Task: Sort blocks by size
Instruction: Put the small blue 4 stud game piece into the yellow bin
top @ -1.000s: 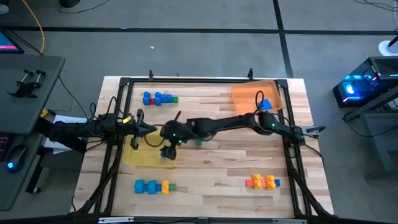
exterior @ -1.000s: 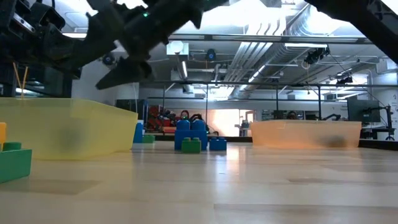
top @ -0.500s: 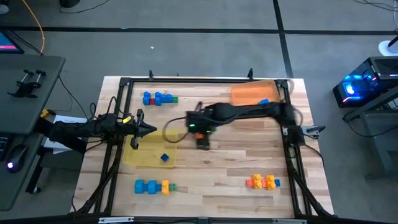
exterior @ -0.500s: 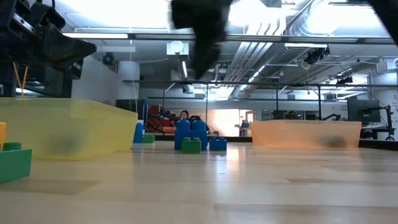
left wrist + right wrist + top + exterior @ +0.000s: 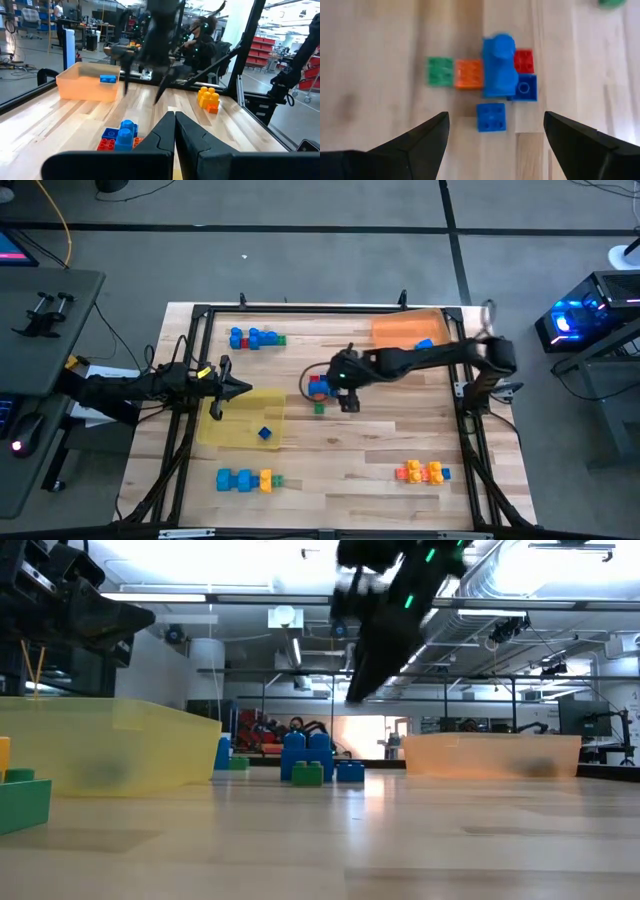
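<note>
- Blocks lying in several clusters on the table [image 5: 380, 450]: a centre cluster [image 5: 318, 388] beneath the right arm, a far-left row [image 5: 256, 338], a near-left row [image 5: 243, 479], a near-right group [image 5: 422, 472].
- Right gripper [image 5: 347, 398] hovering above the centre cluster, fingers [image 5: 415, 142] spread wide with nothing between them.
- Showing blurred in the right wrist view: tall blue block [image 5: 498, 65], orange cube [image 5: 468, 74], green cube [image 5: 440, 71], red cube [image 5: 523, 61], two small blue cubes [image 5: 491, 117].
- Sitting alone in the yellow tray [image 5: 225, 432]: one blue cube [image 5: 264, 433]; hidden by the tray's wall in the low view.
- Lying in the orange tray [image 5: 400, 330]: a blue block [image 5: 424, 345], partly covered by the right arm.
- Left gripper [image 5: 238, 388] waiting at the yellow tray's far edge, fingers [image 5: 197, 142] pressed together, empty.
- Smearing in the low view: right arm, its fingertips hard to make out there.
- Cut off at the low view's edge: green block [image 5: 22, 798].
</note>
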You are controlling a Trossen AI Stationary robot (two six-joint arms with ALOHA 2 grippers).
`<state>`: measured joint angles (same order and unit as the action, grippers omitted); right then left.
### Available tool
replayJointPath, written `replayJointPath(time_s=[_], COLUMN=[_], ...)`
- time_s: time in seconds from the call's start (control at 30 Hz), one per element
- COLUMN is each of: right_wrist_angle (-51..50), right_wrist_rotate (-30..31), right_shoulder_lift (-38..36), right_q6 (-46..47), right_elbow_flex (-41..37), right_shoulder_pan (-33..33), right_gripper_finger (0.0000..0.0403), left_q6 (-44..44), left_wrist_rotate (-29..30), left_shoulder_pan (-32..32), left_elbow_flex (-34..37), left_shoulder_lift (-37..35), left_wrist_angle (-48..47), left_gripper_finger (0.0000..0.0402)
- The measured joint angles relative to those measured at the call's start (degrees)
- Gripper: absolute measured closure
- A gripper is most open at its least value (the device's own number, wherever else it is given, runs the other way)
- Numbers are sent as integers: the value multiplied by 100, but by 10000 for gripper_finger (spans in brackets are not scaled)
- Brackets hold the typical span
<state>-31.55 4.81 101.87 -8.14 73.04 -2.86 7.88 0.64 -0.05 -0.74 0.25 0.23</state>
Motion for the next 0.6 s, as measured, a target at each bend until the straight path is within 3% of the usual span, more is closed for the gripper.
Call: replayJointPath(time_s=[0.17, 0.37, 0.6], right_wrist_angle=[316, 228, 571], right_wrist_rotate=[-351, -926, -846], right_shoulder_lift=[653, 898, 881], right_q6=[-183, -648, -714], right_elbow_flex=[162, 124, -210], right_shoulder_pan=[-252, -360, -312], right_gripper_finger=[82, 82, 82], left_q6=[0, 0, 0], left_wrist_rotate=[0, -2, -2], left_shoulder_pan=[1, 1, 1], left_elbow_flex=[-1, -1, -1], left_shoulder_lift=[0, 0, 0], left_wrist_angle=[0, 0, 0], left_gripper_finger=[401, 401, 401])
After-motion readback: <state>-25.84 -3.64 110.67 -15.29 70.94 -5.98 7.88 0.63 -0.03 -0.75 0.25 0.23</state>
